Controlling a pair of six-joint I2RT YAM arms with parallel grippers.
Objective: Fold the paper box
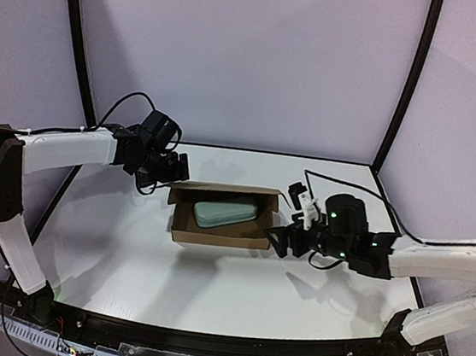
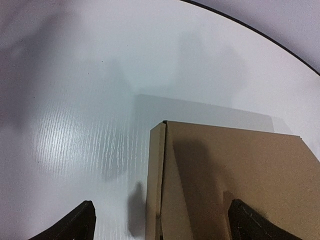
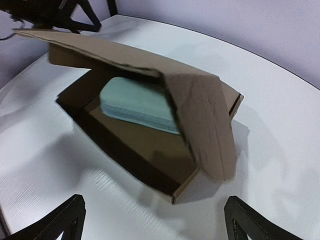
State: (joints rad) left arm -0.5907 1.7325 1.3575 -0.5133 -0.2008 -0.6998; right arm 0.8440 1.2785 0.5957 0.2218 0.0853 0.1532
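The brown cardboard paper box [image 1: 215, 231] stands in the middle of the table with its lid [image 3: 110, 52] half raised and tilted over the tray. The lid's side flap [image 3: 205, 125] hangs down at the right end and looks blurred. A pale grey-green case [image 1: 225, 213] lies inside; it also shows in the right wrist view [image 3: 135, 102]. My left gripper [image 1: 174, 171] is open and empty at the lid's back-left corner; its fingers straddle the lid's edge [image 2: 160, 175]. My right gripper [image 1: 283, 239] is open and empty, just off the box's right front corner [image 3: 175, 197].
The white table [image 1: 109, 249] has a black rim and purple-grey walls behind. A black cable [image 1: 340, 185] loops along the right arm above the table. Bare white surface lies in front of and to the left of the box.
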